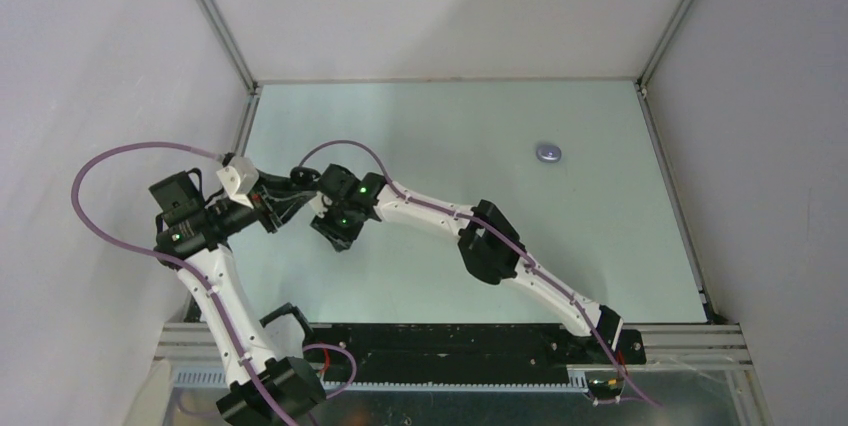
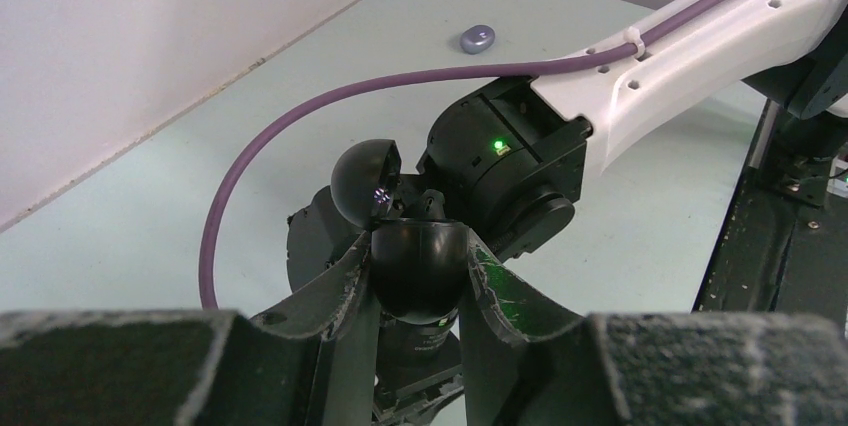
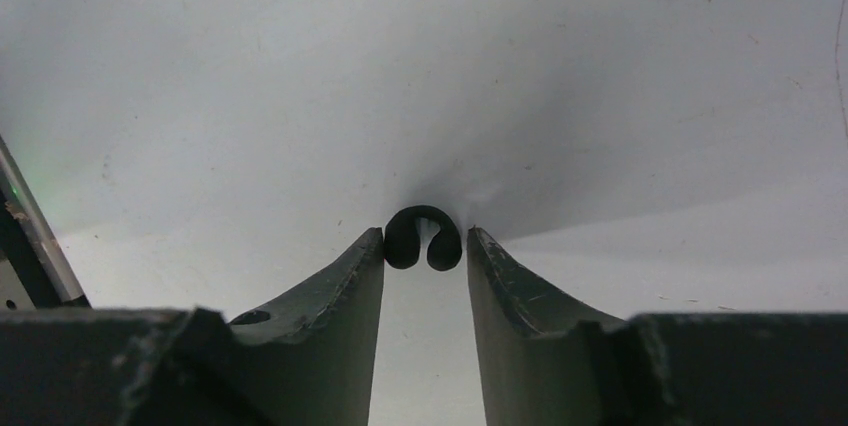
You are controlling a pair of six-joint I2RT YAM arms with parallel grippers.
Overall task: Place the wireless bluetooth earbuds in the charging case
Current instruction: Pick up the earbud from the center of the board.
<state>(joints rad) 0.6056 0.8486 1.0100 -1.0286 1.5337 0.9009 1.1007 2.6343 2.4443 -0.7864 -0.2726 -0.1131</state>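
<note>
In the left wrist view my left gripper [image 2: 418,246] is shut on the charging case [image 2: 418,281], a round glossy black shell held above the table. Its lid [image 2: 360,178] stands open, tipped back to the left. In the top view that gripper [image 1: 292,189] reaches right, close to my right gripper [image 1: 335,234], which points down at the table. The right wrist view shows one black earbud [image 3: 400,243], a small C-shaped bean lying on the table between the tips of my right gripper [image 3: 424,234]. The left fingertip [image 3: 372,246] touches it. A thin gap separates it from the right fingertip [image 3: 478,246].
A small grey-lilac oval object [image 1: 547,153] lies alone at the back right of the pale green table [image 1: 600,246], and appears far off in the left wrist view [image 2: 478,38]. White walls and aluminium frame posts [image 1: 213,16] enclose the table. A purple cable [image 2: 300,116] arcs over the right arm.
</note>
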